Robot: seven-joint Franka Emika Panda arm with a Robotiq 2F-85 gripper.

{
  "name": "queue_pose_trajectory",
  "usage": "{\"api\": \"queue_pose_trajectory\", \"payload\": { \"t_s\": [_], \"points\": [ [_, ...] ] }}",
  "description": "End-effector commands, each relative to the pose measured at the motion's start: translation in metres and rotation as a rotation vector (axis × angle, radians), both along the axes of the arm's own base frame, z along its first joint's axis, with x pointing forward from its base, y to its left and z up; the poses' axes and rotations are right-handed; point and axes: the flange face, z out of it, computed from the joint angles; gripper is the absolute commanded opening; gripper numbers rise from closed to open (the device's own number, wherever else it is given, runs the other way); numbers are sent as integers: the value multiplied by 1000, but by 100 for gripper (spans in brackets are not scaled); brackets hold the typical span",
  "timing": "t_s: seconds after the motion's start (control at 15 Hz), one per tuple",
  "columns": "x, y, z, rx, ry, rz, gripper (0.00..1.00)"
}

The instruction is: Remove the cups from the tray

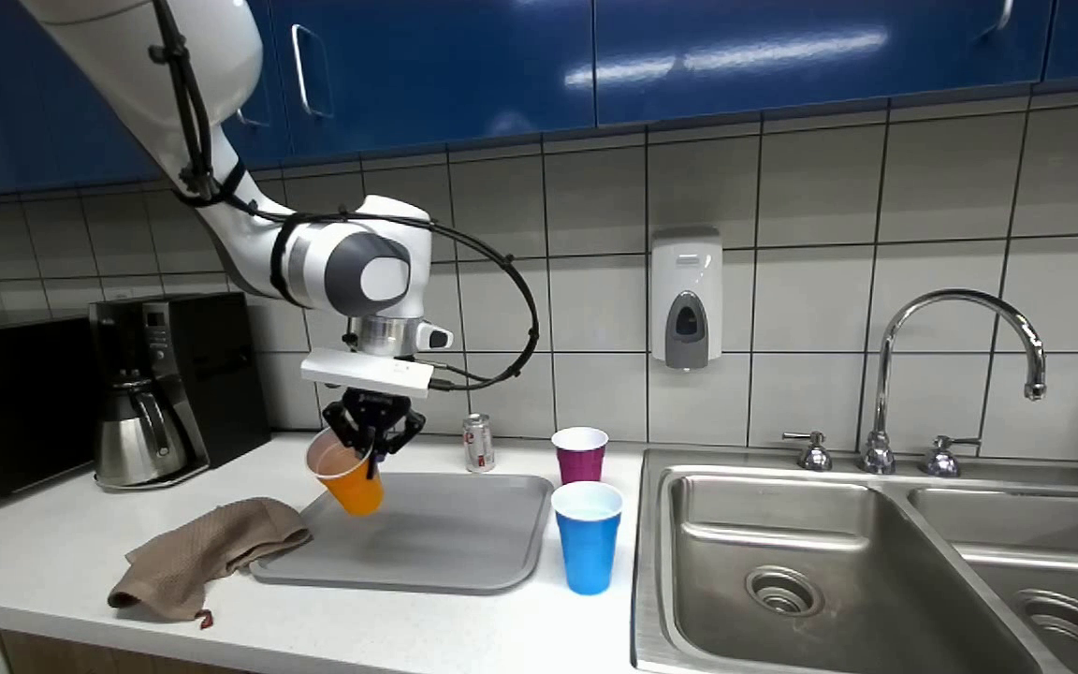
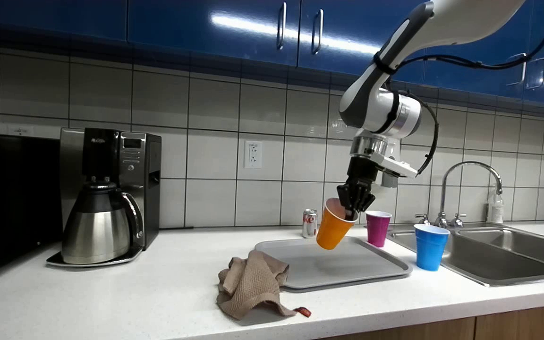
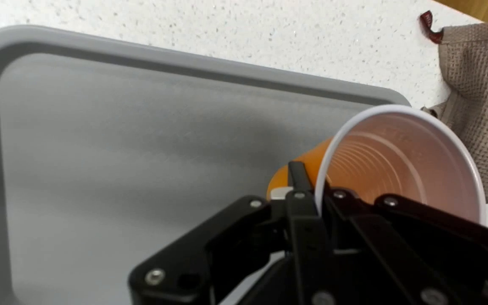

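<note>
While black gripper (image 2: pixel 349 216) pinches tapered orange plastic cup (image 2: pixel 332 230), flat grey tray (image 2: pixel 345 270) lies below, six o'clock (exterior view).

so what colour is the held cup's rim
White rim on the orange cup, clearest in the wrist view.

Cup (image 1: pixel 355 489) above tray (image 1: pixel 464 534), two cups (image 1: pixel 588 552) beside
</note>
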Motion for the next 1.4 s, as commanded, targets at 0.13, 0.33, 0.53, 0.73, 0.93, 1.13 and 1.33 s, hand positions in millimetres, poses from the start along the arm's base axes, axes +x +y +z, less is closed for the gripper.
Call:
{"api": "queue_pose_trajectory", "payload": {
  "t_s": [0.13,0.33,0.53,0.73,0.93,1.13,1.33],
  "points": [
    [-18,-28,28,9,75,-7,1],
    [-22,-43,28,1,102,-16,1],
    [-25,-54,25,-15,122,-23,1],
    [-26,-65,22,-35,139,-27,1],
    [-30,-75,21,-50,174,-38,1],
    [-36,-82,21,-52,218,-46,1],
    [-41,-88,19,-51,265,-50,1]
  ]
}}
